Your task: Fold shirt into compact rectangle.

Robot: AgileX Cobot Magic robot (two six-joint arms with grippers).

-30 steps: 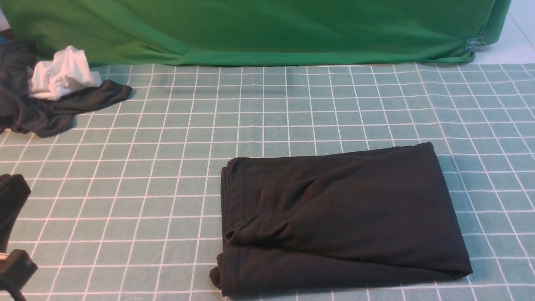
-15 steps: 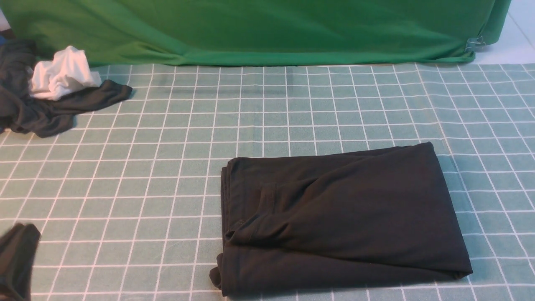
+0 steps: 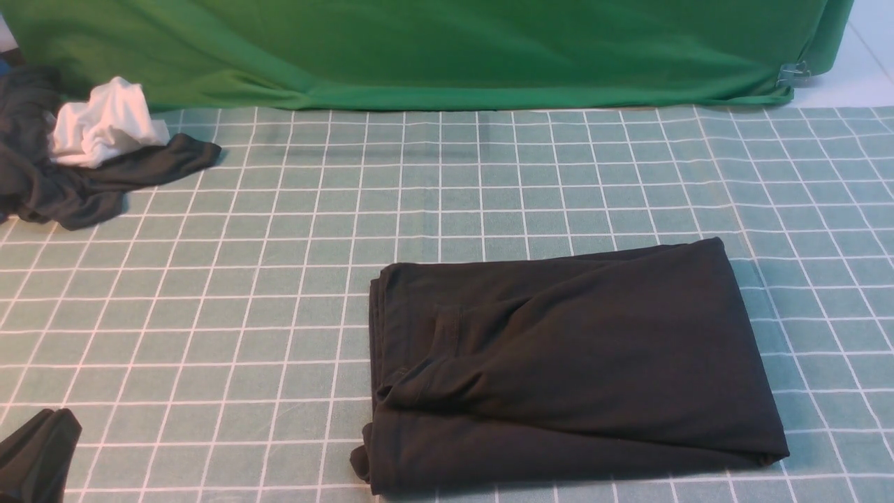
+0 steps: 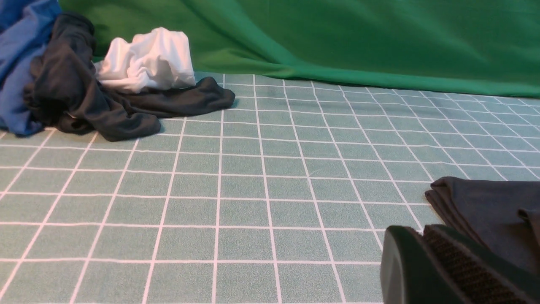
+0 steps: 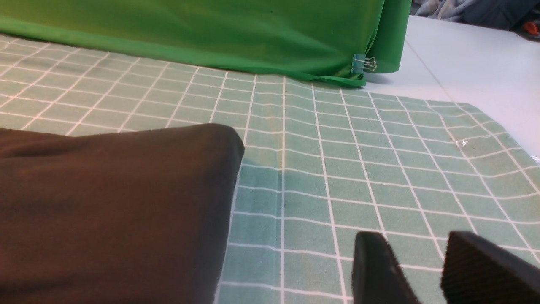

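- Black knit cloth, the shirt [image 3: 573, 363], lies folded on the desk [image 3: 279, 279], in the near part and toward the robot's right side. It already makes a rough rectangle, with no logo and no label showing.
- Its left side shows several stacked layers, and one loose lip of fabric sticks out at the near left corner. The top surface carries some slanted wrinkles.
- At the far left, well apart from it, a small white cloth [image 3: 105, 122] sits on a dark grey garment [image 3: 84, 185], and the left wrist view shows blue fabric [image 4: 17, 63] beside them.
- The left tool [image 4: 426, 264] is well above the desk, well to the left of the shirt's layered edge; its pads appear close together, gripping nothing.
- The right tool [image 5: 422, 270] hovers off to the right of the shirt, jaws apart and empty.
- I judge the folding nearly complete. To finish well, it is better to tuck the loose lip under and press the wrinkles flat without dragging the top layer, because soft knit slides easily and the stack could open again.
- Both arms should leave upward, not sideways across the cloth.
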